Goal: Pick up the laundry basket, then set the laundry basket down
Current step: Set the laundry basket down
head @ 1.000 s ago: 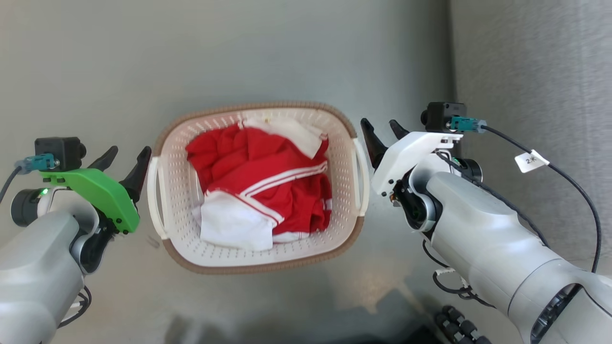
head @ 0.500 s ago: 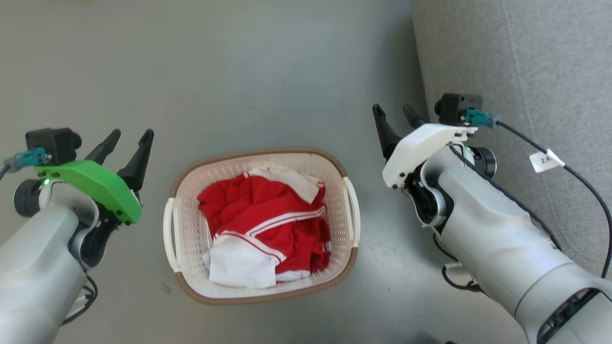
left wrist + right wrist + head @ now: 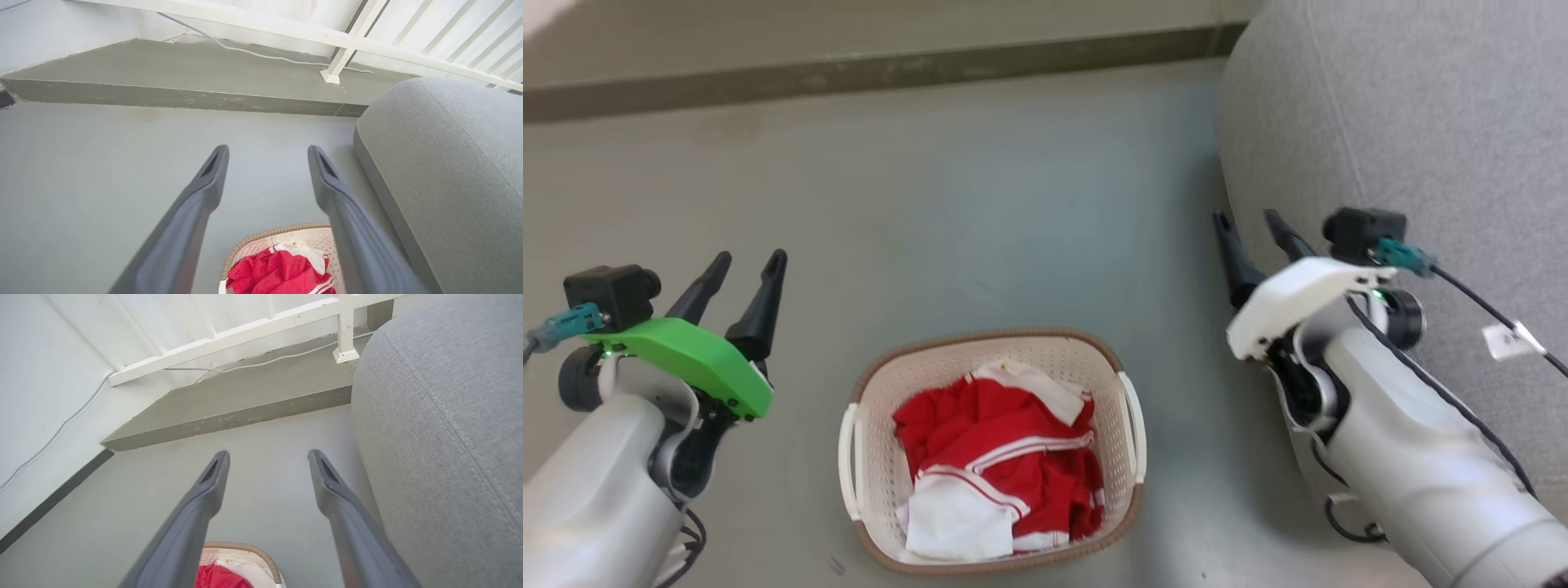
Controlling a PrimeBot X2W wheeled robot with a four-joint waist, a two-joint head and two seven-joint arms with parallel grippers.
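Observation:
The laundry basket [image 3: 874, 408] stands on the grey floor low in the head view, cream and perforated, with a brown rim and white side handles. Red-and-white clothes [image 3: 1001, 465] fill it. My left gripper [image 3: 749, 259] hovers open up and to the left of the basket, well clear of it. My right gripper [image 3: 1248, 219] is open too, up and to the right, close to the grey sofa. The basket's far rim [image 3: 278, 231] peeks between the fingers in the left wrist view, and the basket rim [image 3: 249, 548] shows low in the right wrist view.
A grey upholstered sofa [image 3: 1405, 122] fills the right side, close to my right arm. A low concrete step [image 3: 866, 73] runs along the far edge of the floor. A white railing [image 3: 367, 41] and a cable [image 3: 261, 55] lie beyond it.
The head camera has risen and tilted, so the basket sits lower and smaller in view. Both grippers have drawn away from the basket handles and stay open.

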